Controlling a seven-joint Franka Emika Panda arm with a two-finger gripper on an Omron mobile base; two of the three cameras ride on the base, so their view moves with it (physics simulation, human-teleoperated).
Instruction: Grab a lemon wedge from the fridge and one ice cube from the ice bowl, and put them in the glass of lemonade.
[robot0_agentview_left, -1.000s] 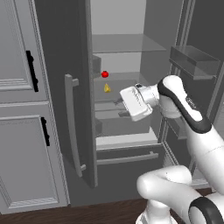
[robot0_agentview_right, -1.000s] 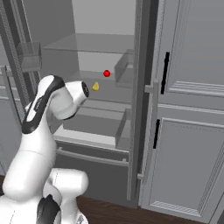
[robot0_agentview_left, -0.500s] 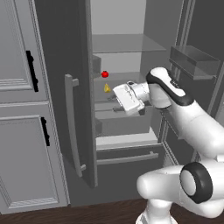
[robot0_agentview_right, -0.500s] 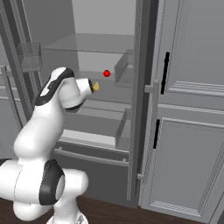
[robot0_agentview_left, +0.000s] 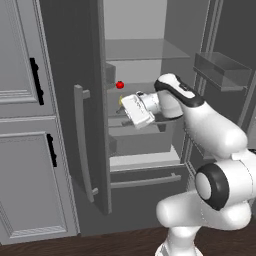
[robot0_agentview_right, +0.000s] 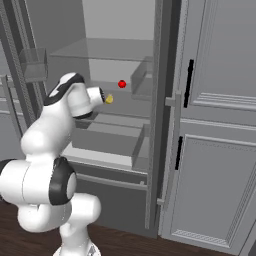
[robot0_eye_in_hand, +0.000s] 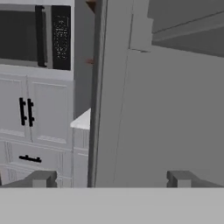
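Note:
The fridge (robot0_agentview_left: 95, 75) stands with both doors open. On its middle glass shelf sits the tiny yellow lemon wedge (robot0_agentview_right: 108, 99), partly covered by my hand in the left base view (robot0_agentview_left: 121, 100). My gripper (robot0_agentview_right: 102, 94) is in front of the fridge, between the open doors, still short of the wedge and not holding it. In the hand view its fingertips (robot0_eye_in_hand: 41, 178) stand wide apart and open, with nothing between them, facing the inner side of the left door (robot0_eye_in_hand: 153, 113). The ice bowl and the glass of lemonade are out of view.
A small red round fruit (robot0_agentview_left: 120, 85) lies on the same shelf, behind the wedge. A grey drawer (robot0_agentview_right: 107, 137) sticks out below. Clear door bins (robot0_agentview_left: 222, 70) hang on the right door. Panelled cabinets (robot0_agentview_left: 30, 150) flank the fridge; a microwave (robot0_eye_in_hand: 43, 37) shows past the door.
The hand has pushed further left, towards the inner side of the open left door, and the elbow has risen. The jaws stay wide open.

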